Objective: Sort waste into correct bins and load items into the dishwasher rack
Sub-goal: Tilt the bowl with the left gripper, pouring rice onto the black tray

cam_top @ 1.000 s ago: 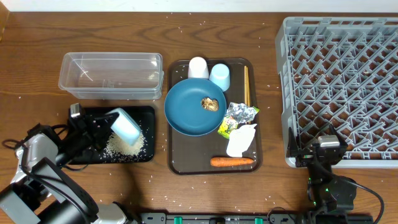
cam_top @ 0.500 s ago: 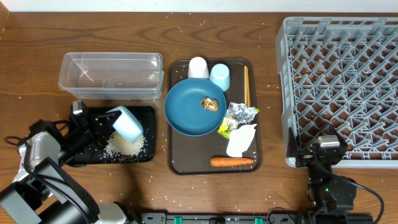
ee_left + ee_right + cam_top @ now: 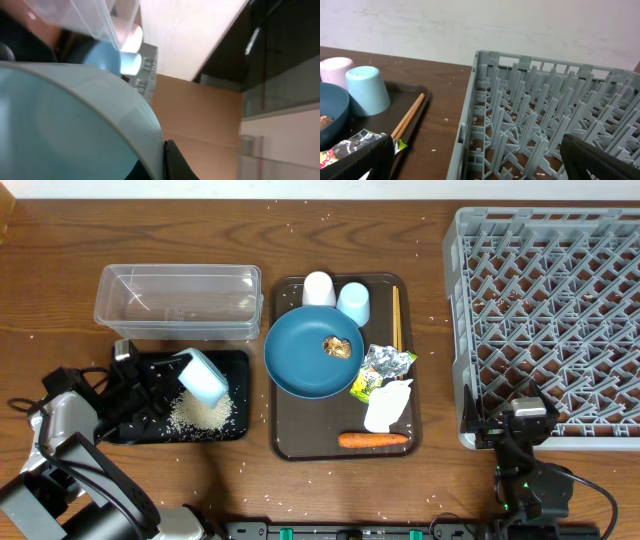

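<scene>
Right wrist: whitish wall [image 3: 470, 25] behind wooden table [image 3: 442, 95]

- The worktop [image 3: 60, 240] is dark brown wood with a clear grain, dotted with small white specks (thickest around the black tray of rice).
- Past its far edge, the overhead view shows a thin pale strip [image 3: 300, 185].
- In the right wrist view an off-white wall [image 3: 470, 25] stands behind the worktop, faintly scuffed and evenly lit.
- The tilted left wrist view shows a pale flat surface [image 3: 190, 30], a tan panel [image 3: 200, 110] and a dark glossy pane [image 3: 280, 50] catching a bright streak.
</scene>
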Robot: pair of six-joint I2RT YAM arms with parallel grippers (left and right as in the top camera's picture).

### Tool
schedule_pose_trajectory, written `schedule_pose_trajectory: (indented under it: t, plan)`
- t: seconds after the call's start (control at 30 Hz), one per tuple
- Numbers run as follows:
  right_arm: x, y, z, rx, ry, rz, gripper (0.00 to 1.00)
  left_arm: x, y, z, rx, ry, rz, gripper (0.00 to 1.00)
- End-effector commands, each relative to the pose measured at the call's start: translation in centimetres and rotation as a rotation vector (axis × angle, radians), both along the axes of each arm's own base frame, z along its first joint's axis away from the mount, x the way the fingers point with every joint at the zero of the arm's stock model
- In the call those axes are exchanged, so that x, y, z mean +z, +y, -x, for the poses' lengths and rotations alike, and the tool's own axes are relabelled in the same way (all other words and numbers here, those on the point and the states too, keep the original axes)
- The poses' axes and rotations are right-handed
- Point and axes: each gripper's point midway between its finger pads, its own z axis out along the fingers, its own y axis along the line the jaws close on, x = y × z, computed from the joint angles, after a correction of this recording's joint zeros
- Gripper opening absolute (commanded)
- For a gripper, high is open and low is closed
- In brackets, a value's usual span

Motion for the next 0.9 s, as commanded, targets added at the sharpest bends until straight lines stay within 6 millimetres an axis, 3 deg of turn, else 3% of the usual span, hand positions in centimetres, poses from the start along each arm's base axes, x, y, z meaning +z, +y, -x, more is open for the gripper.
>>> schedule_pose_trajectory:
  t: [0.0,0.2,0.37,0.53,0.6,0.7,0.8,0.87]
  plan:
    - [-0.2,-0.3,0.0,-0.014,0.006,0.006,0.99,-2.0,0.5,0.1,0.001,0.099,-0.120,0.06]
    - [-0.2,-0.3,0.0,-0.014,0.006,0.006,0.99,-2.8,0.3,0.7,-0.003,0.161,-0.138,0.06]
    - [-0.2,-0.3,0.0,-0.014,0.006,0.006,0.99,2.1,-0.8,0.4,-0.020,-0.119,-0.033,0.06]
    - [-0.2,-0.3,0.0,-0.014,0.006,0.006,0.99,2.2,-0.7,0.2,-0.025,-0.147,-0.068,0.06]
    - [-0.2,-0.3,0.0,-0.014,0.006,0.006,0.99,2.5,-1.4,0.8,-0.024,-0.058,0.019,0.06]
    - [-0.2,-0.3,0.0,-0.014,0.006,0.006,0.99,2.6,-1.1,0.4,-0.032,-0.164,-0.074,0.06]
    - [-0.2,-0.3,0.0,-0.014,0.006,0.006,0.99,2.7,-1.3,0.7,-0.017,-0.004,0.063,0.06]
    - [-0.2,-0.3,0.0,-0.014,0.006,0.006,0.99,2.9,-1.0,0.4,-0.017,-0.043,0.030,0.06]
